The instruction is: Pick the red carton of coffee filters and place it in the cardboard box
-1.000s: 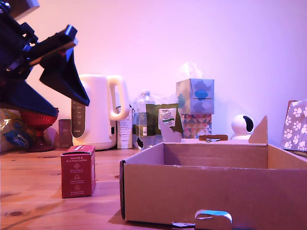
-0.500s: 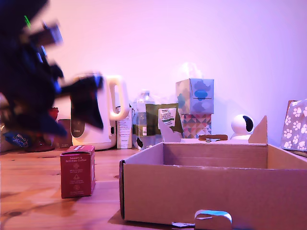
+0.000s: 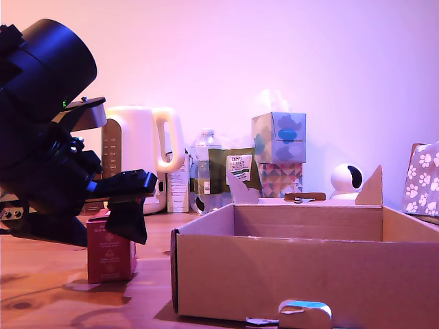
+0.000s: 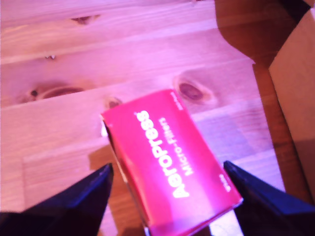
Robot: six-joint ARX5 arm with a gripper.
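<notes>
Arm has dropped from above the kettle to table level; gripper (image 3: 127,205) is now hovering right over the red carton of coffee filters (image 3: 110,255). Carton itself hasn't shifted.

Carton is standing on the wooden table (image 3: 41,274), at the exterior view's left of the cardboard box (image 3: 309,271), near but apart.

Wrist view: carton (image 4: 170,167) is sitting between the two fingers (image 4: 74,201), which are spread wide, not touching it. "AeroPress" face is pointing up at the camera; long axis is running diagonally across the finger gap, not square to it.

Exterior view: arm is hiding the carton's top right part. Lettering is showing in both views.
</notes>
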